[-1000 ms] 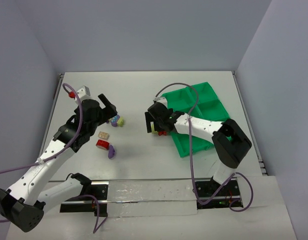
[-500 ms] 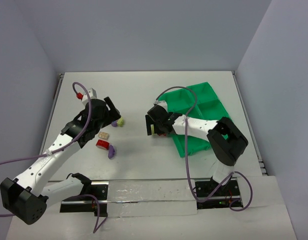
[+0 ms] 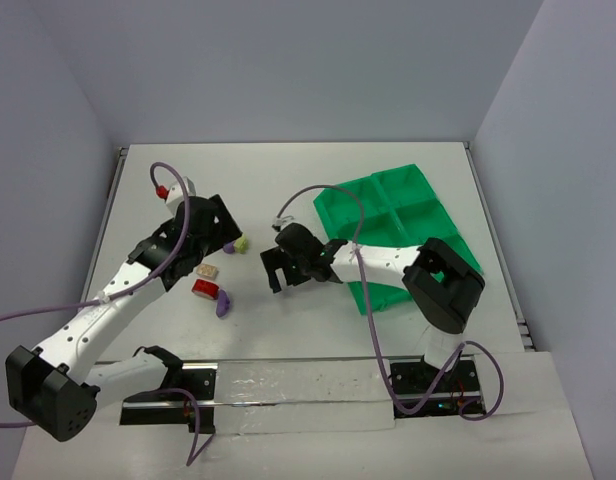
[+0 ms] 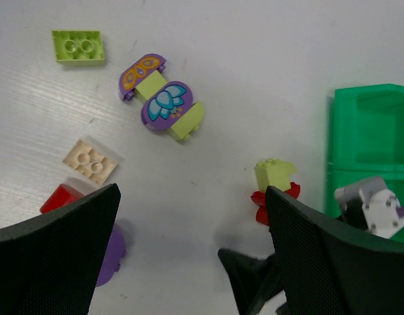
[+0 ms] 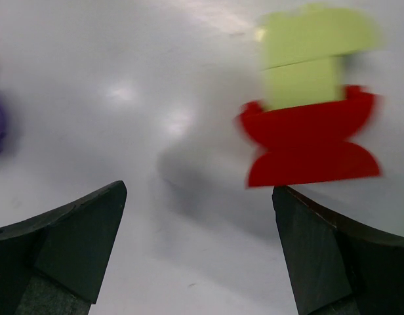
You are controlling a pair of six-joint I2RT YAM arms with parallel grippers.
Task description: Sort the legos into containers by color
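— How far along was the sorting?

— Barely begun, by my judgement. The legos all lay loose on the surface [image 3: 288, 180]. No brick showed in any compartment of the green tray [image 3: 388, 195] that could be seen, though the right arm [image 3: 388, 262] covered parts of the nearer ones. So every colour was yet to be moved.

— Where were the bricks, then?

— Most sat in a cluster left of centre: a lime brick [image 4: 78, 46], two purple printed pieces [image 4: 161, 105] joined to yellow-green ones, a cream brick [image 4: 90, 161], a red brick [image 4: 61, 197], and a purple brick [image 3: 223, 302] just beside the red one. A red-and-yellow-green stack [image 5: 307, 125] stood apart from them, close to the tray's left edge.

— And the claws?

— The left claw [image 4: 192, 197] hung over the cluster, jaws wide, holding nothing. The right claw [image 5: 199, 197] was low over the surface, also wide and empty, with the stack just ahead of it and nearer one finger.

— Any brand or writing?

— None that could be read. The only markings were a butterfly and a flower-like print on the purple pieces. The tray and arms showed no label I could make out.
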